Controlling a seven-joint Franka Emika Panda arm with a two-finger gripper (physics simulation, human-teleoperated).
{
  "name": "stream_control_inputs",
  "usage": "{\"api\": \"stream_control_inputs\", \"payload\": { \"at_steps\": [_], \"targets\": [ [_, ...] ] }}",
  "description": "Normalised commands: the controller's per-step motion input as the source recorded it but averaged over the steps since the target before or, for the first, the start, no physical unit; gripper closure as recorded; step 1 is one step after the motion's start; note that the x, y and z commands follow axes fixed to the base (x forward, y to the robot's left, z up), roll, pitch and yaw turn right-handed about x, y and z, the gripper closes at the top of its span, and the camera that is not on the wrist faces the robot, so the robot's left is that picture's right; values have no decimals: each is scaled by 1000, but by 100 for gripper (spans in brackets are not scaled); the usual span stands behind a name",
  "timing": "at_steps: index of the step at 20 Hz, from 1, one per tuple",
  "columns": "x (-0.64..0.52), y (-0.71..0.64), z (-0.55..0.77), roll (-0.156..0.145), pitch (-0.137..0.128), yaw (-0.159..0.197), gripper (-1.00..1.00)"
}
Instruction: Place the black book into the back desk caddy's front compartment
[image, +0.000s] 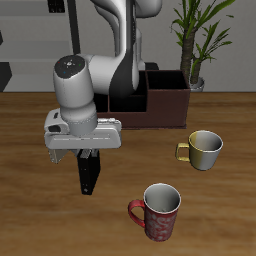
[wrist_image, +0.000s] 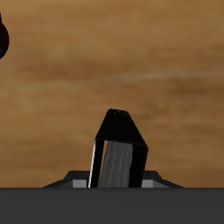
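Exterior and wrist views of a simulated tabletop scene. The gripper (image: 88, 153), a white and grey housing with dark fingers, is clamped on the black book (image: 90, 175), which hangs upright below it, clear of the table (image: 30, 220). In the wrist view the black book (wrist_image: 118, 157) appears as a thin, matte hardcover slab with a pale grey page edge between dark covers, tapering toward its far end. The table is a warm brown wood-grain surface with soft lighter streaks. The back desk caddy (image: 165, 100), a low, dark reddish-brown box with a black interior, stands farther back beside the robot's base, partly hidden by the arm; its partitions are visible. A light grey-white mug (image: 205, 150) with a yellow handle stands in front of the caddy, and a red patterned mug (image: 158, 212) with a grey interior stands nearer the front edge. A potted plant (image: 195, 40) with long green leaves rises behind the caddy against a pale wall.
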Motion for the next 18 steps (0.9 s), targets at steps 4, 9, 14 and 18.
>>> {"api": "stream_control_inputs", "payload": {
  "at_steps": [4,9,14,18],
  "targets": [
    [-126,-77,316,-19,-29,44,100],
    [-226,60,463,23,-40,112,100],
    [-334,130,576,1,-7,131,100],
    [-592,301,804,23,-44,193,100]
  ]
}}
